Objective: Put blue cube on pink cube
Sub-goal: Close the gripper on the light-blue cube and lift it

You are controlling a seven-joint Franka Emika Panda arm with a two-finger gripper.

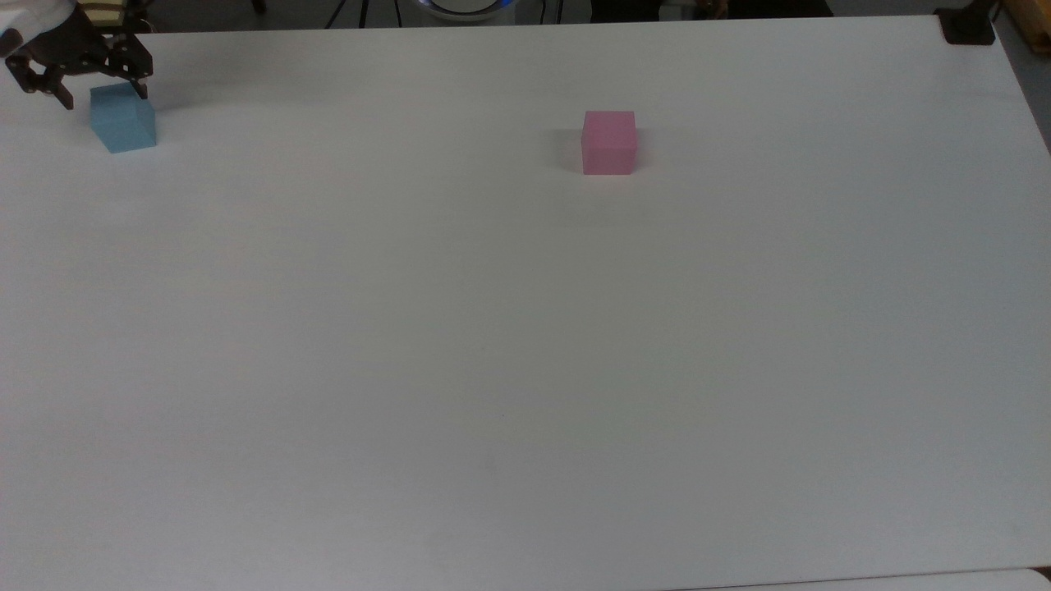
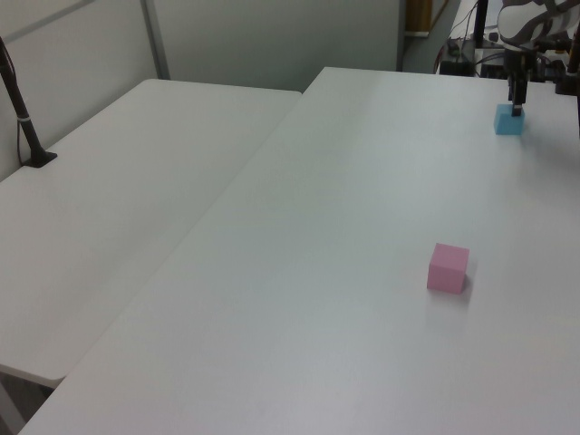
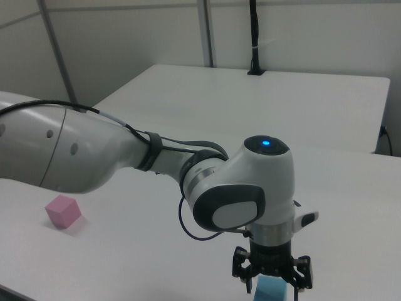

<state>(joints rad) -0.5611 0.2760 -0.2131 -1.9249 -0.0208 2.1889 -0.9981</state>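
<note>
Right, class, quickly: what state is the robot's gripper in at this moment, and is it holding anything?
Gripper: open, holding nothing; its fingers straddle the top of the blue cube, which sits on the table.

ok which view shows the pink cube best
The top view: the pink cube stands large and unobstructed on the white table, top and front faces clear. The left view shows it smaller, also clear. The right view has it small, beside the arm.
</note>
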